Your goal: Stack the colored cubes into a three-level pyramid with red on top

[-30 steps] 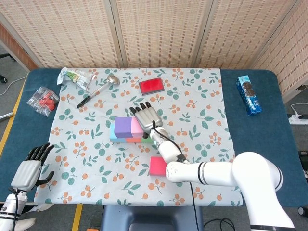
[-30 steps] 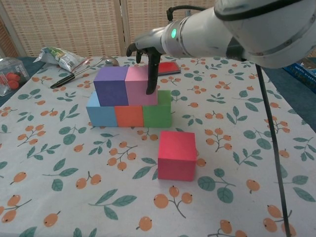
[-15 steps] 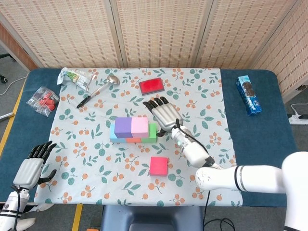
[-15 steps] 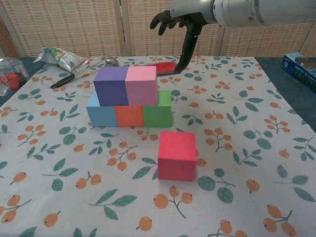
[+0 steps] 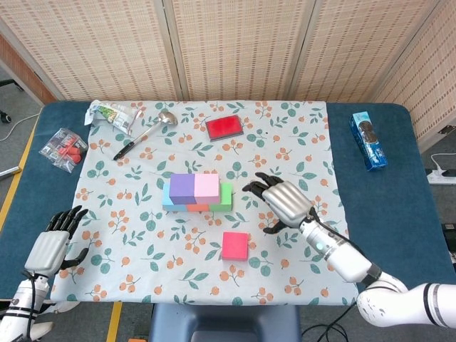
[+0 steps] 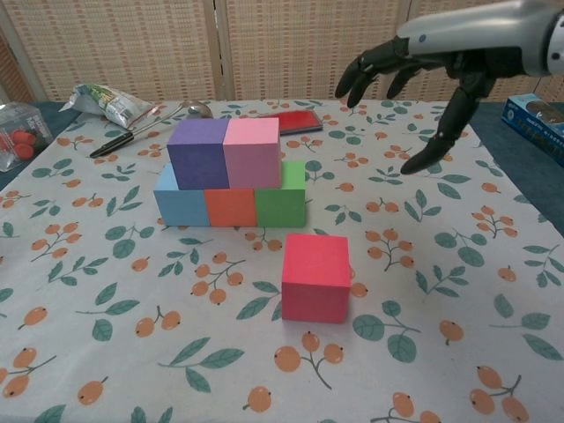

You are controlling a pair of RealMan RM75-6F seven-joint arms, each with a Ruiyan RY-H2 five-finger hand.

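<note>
Blue [image 6: 181, 204], orange [image 6: 231, 207] and green [image 6: 281, 202] cubes form a row on the floral cloth. On top of them sit a purple cube [image 6: 197, 152] and a pink cube [image 6: 252, 151], side by side. The red cube [image 6: 316, 276] [image 5: 235, 245] stands alone on the cloth, in front of the stack. My right hand [image 5: 282, 201] [image 6: 436, 75] hovers open to the right of the stack, fingers spread, holding nothing. My left hand [image 5: 51, 244] hovers open at the table's near left edge, away from the cubes.
A flat red box [image 5: 225, 127] lies behind the stack. A spoon [image 5: 149, 130] and a snack bag [image 5: 111, 114] lie at the back left, a packet of red items [image 5: 63, 149] at the far left. A blue cookie box [image 5: 368, 140] is at right.
My right hand has left the pink cube on the stack, lifted away and swung right and toward me. The cubes have stayed put. My left hand barely shifted.
</note>
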